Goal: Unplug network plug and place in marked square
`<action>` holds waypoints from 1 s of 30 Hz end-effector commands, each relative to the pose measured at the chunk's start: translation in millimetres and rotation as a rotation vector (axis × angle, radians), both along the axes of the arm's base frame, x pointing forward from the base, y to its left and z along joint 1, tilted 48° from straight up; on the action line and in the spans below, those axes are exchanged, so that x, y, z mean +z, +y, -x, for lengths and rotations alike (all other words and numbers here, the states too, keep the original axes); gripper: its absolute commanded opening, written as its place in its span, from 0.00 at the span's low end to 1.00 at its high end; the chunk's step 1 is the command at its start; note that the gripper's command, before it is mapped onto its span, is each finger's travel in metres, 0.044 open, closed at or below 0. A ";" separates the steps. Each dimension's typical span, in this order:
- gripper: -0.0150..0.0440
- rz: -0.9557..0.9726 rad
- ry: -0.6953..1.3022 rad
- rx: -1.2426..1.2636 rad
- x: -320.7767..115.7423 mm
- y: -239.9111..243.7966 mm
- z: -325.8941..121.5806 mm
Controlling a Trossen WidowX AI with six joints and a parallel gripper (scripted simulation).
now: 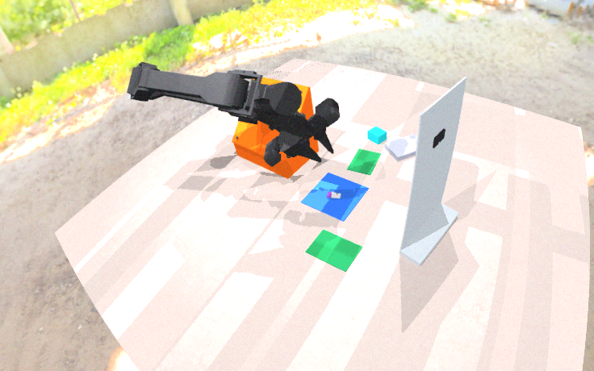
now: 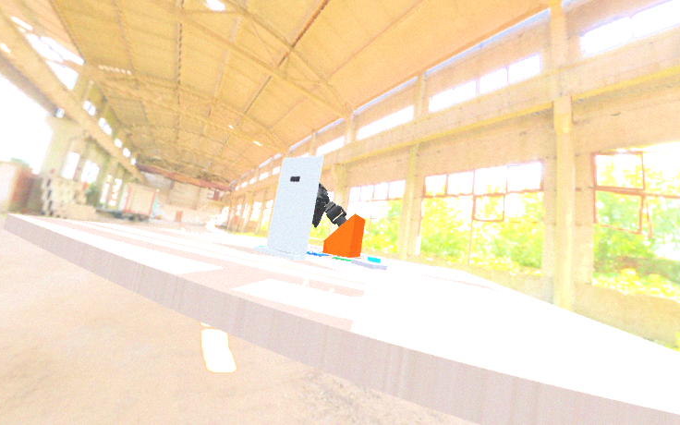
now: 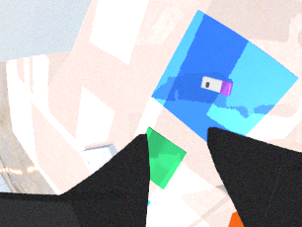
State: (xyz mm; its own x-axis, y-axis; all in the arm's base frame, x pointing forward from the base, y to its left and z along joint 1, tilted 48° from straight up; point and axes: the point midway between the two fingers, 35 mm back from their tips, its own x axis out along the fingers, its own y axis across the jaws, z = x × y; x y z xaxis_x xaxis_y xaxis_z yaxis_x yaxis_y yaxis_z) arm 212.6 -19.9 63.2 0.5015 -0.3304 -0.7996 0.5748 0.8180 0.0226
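Observation:
The plug [image 1: 335, 195] [image 3: 212, 85], a small white piece with a purple end, lies on the blue square [image 1: 343, 210] [image 3: 217, 44] on the table, inside its edges. The pale upright panel [image 1: 428, 179] [image 2: 294, 216] [image 3: 30, 30] stands apart from it. Its dark socket [image 1: 439, 138] [image 2: 295, 178] shows no plug in it. My gripper [image 1: 327, 156] [image 3: 178, 138] is open, with nothing between its fingers. It is above the table on the side of the square away from the panel, clear of the plug. The tab is too small to make out.
An orange wedge-shaped block [image 1: 262, 152] [image 2: 351, 240] is behind and below my gripper. One green patch [image 1: 363, 162] [image 3: 167, 160] and another green patch [image 1: 334, 251] flank the blue square. A cyan block [image 1: 376, 135] [image 2: 374, 260] and a pale slab [image 1: 400, 148] [image 2: 368, 264] lie near the panel.

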 end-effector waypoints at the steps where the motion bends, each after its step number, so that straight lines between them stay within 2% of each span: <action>1: 0.52 -0.002 0.004 -0.001 1.5 2.5 -0.2; 30: 0.52 -0.009 0.014 -0.007 52.7 60.3 4.3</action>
State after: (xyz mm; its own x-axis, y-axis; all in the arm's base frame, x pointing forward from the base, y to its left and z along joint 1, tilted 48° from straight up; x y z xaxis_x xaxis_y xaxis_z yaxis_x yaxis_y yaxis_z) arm 209.4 33.0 107.6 0.4832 -0.3217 -0.8142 0.5798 0.8145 0.0223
